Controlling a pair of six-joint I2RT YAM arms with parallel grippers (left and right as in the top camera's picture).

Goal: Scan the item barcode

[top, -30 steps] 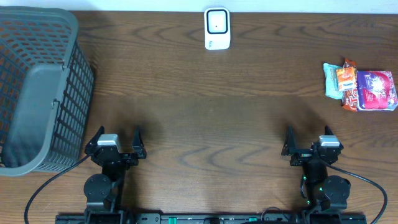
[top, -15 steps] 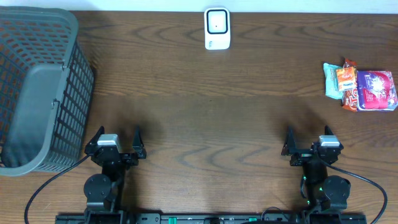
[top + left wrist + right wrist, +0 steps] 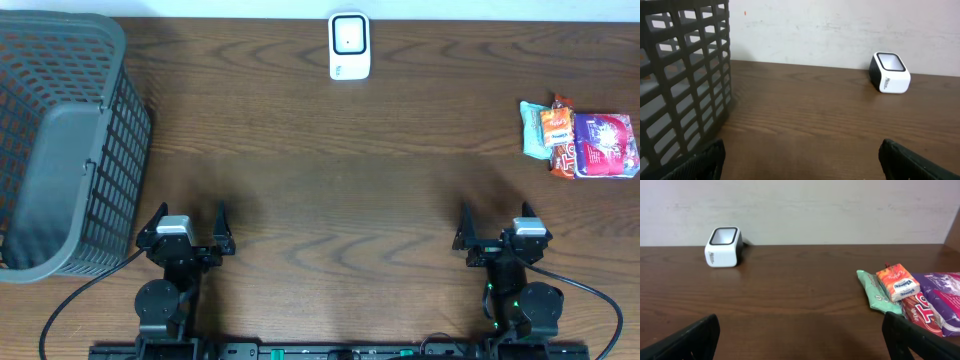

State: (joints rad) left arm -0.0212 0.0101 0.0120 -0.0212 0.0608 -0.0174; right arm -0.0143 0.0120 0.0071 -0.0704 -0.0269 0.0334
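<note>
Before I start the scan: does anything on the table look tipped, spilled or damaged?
Nothing stands out: the basket is upright, the scanner stands at the far edge, and the packets lie heaped together on the right.

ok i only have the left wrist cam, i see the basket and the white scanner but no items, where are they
Observer: the snack packets lie in a pile at the right edge of the table, on the right arm's side.
Operator: is anything holding one
Observer: no, the right gripper is open and empty near the front edge, well short of the pile.
Operator: whats on top
Observer: in the right wrist view a small orange packet lies partly on a green packet, with a purple pack beside them.
</note>
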